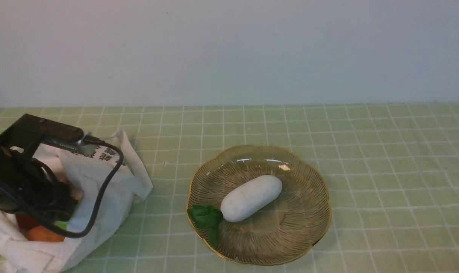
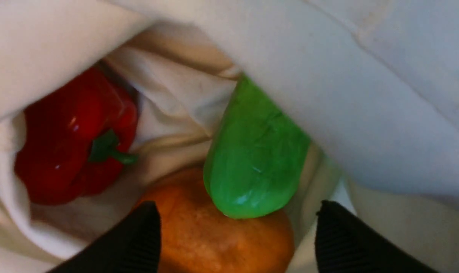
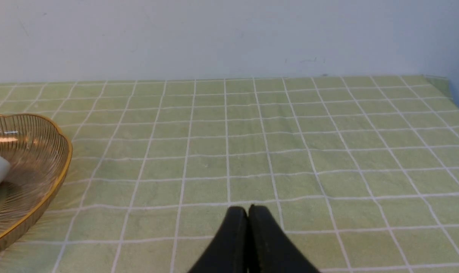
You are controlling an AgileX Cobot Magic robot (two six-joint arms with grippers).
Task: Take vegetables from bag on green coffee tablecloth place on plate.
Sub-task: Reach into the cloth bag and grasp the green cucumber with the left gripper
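The white bag (image 1: 100,197) lies at the front left of the green tablecloth (image 1: 384,159). My left gripper (image 2: 237,210) is inside the bag's mouth, open, with one finger on each side of the green cucumber (image 2: 254,159) and the orange vegetable (image 2: 214,231) under it. The red bell pepper (image 2: 74,136) lies beside them in the bag. The amber plate (image 1: 309,227) holds a white oblong vegetable with green leaves (image 1: 250,197). My right gripper (image 3: 247,208) is shut and empty over the cloth, right of the plate (image 3: 43,182). It does not show in the front view.
The left arm's dark wrist and cable (image 1: 28,170) cover the bag's opening in the front view. A pale wall (image 1: 229,49) stands behind the table. The cloth's far right corner (image 3: 437,81) shows in the right wrist view.
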